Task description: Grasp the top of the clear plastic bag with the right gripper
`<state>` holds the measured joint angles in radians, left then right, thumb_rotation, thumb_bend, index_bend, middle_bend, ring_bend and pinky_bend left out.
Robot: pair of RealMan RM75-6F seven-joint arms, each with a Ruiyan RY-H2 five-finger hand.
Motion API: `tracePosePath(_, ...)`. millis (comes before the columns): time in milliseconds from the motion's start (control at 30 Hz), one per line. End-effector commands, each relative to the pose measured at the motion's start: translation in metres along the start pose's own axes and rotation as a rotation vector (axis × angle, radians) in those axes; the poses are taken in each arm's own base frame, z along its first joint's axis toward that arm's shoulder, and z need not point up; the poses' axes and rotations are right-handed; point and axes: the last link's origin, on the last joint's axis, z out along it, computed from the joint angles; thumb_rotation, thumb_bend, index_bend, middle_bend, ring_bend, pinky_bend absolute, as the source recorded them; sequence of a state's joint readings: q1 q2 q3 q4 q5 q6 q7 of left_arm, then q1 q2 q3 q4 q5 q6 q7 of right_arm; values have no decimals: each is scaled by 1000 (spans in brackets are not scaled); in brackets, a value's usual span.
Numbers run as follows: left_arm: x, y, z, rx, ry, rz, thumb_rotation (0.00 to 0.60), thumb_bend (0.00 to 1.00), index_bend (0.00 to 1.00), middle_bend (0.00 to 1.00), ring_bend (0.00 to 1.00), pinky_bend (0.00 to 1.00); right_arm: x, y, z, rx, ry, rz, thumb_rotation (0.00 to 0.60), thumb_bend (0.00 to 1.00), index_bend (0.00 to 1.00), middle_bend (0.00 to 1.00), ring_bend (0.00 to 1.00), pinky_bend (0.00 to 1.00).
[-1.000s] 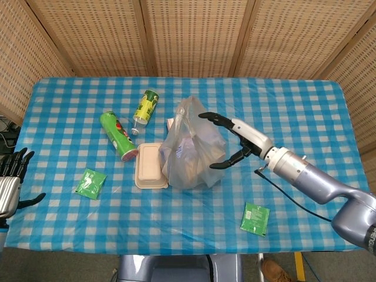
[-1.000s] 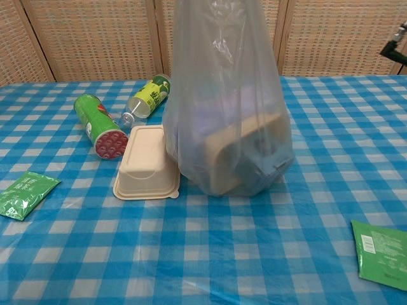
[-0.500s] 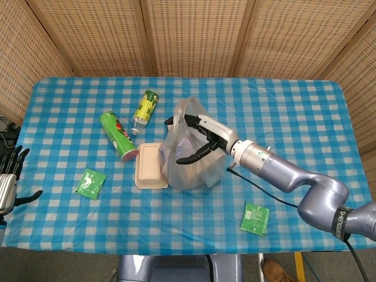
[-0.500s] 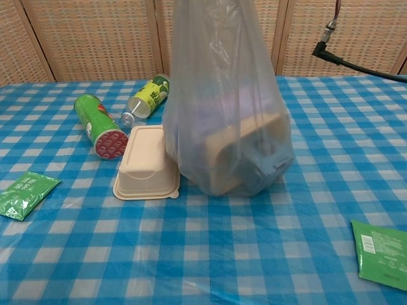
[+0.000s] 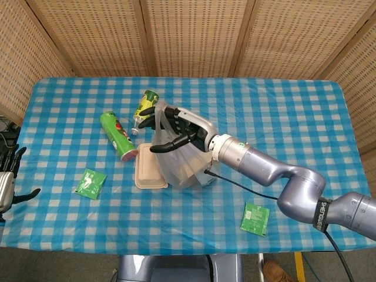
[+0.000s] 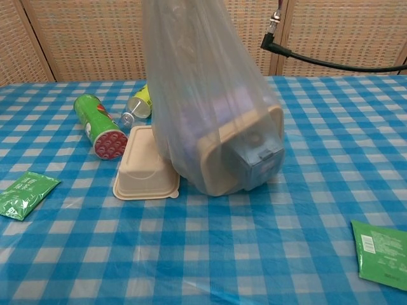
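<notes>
The clear plastic bag (image 5: 187, 165) stands mid-table, with a beige container and a blue-grey box inside; in the chest view the bag (image 6: 210, 108) leans left and its top runs out of frame. My right hand (image 5: 171, 129) is over the bag's top. Its fingers are spread on the far side and its thumb on the near side, with the gathered plastic between them and a gap still showing. My left hand (image 5: 8, 177) hangs at the table's left edge, fingers apart, holding nothing.
A beige clamshell box (image 5: 149, 166) touches the bag's left side. A green chip can (image 5: 117, 135) and a yellow-labelled bottle (image 5: 144, 106) lie behind it. Green sachets lie at front left (image 5: 91, 183) and front right (image 5: 255, 218). A black cable (image 6: 318, 60) crosses the upper right of the chest view.
My right hand has swept left from beside the bag to over its top, with its fingers now around the neck. The bag's top has tipped left. My left hand has hardly moved.
</notes>
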<state>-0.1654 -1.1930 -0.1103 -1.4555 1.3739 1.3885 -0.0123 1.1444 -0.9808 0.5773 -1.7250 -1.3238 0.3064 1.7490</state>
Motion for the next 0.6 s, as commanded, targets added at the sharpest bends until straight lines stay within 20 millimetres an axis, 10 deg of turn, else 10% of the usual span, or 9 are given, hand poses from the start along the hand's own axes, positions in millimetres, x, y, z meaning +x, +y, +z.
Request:
tracePosePath(33,0,-1,1,4,-2,0,600,0,0,0,0,0,2,2,1,-3,3,22,600,0,394,575,489,538)
tracePosePath(233,-1,-2,2,10,-6,2,600,0,0,0,0,0,11,6,1,15,16,-8,600,139,748,836,785,972)
tracePosePath(433,-2,-2,3,13,-9,2,600,0,0,0,0,0,29,11,-2,15,70,-110,600,821,897,922,888,1000)
tracePosePath(600,-3,-1,2,12,-12,1,600,0,0,0,0,0,36,6,-7,21,109,-135,600,973,883,925,897,1000)
